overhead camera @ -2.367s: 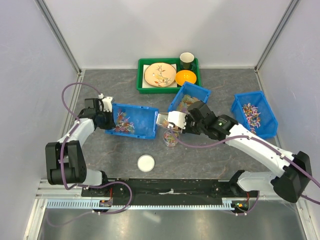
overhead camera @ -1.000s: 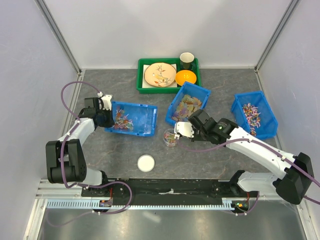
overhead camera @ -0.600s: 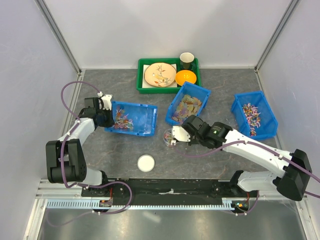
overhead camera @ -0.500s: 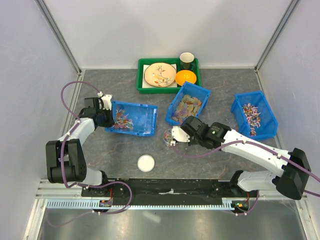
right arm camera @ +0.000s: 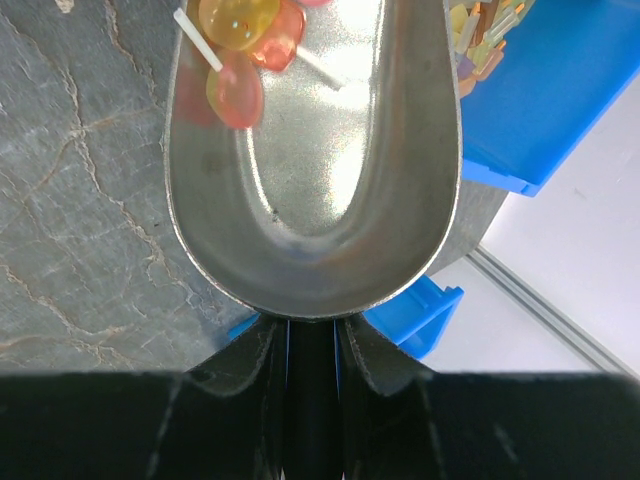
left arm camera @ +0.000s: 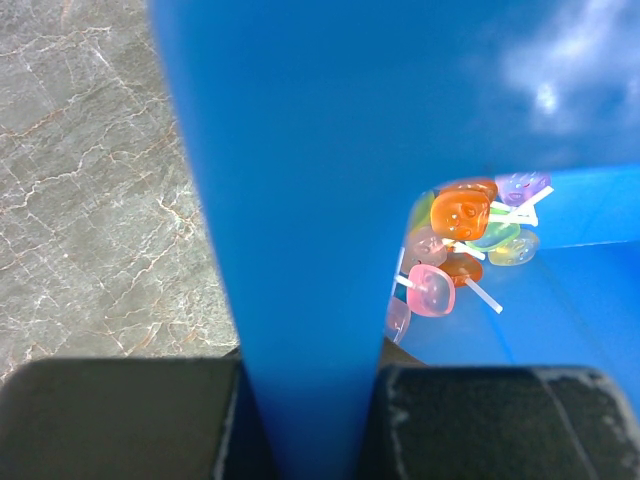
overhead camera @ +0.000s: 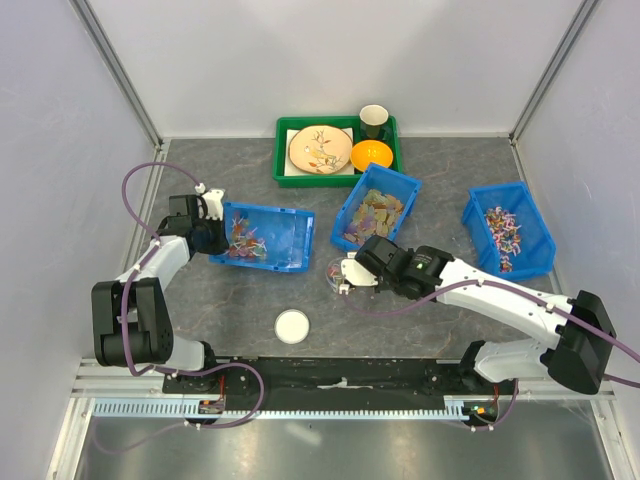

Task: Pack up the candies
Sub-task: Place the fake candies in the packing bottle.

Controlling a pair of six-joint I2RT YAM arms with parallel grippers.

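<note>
The candies are bright sweets on white sticks. Many lie in the left blue bin (overhead camera: 290, 240), piled at its left end (overhead camera: 243, 240), and show in the left wrist view (left arm camera: 462, 232). My left gripper (overhead camera: 207, 226) is shut on that bin's left wall (left arm camera: 300, 200). My right gripper (overhead camera: 372, 268) is shut on the handle of a metal scoop (right arm camera: 315, 170), held over a clear cup (overhead camera: 338, 278). A few candies (right arm camera: 238, 40) sit at the scoop's far lip.
A white lid (overhead camera: 292, 325) lies near the front. The middle blue bin (overhead camera: 404, 183) holds pastel packets. The right blue bin (overhead camera: 535, 235) holds tiny sweets. A green tray (overhead camera: 283, 150) at the back carries a plate, an orange bowl and a dark cup.
My right arm has drawn the scoop away from the left bin's right end and brought it over the clear cup. The left bin has settled flatter. The left gripper stays on its wall.
</note>
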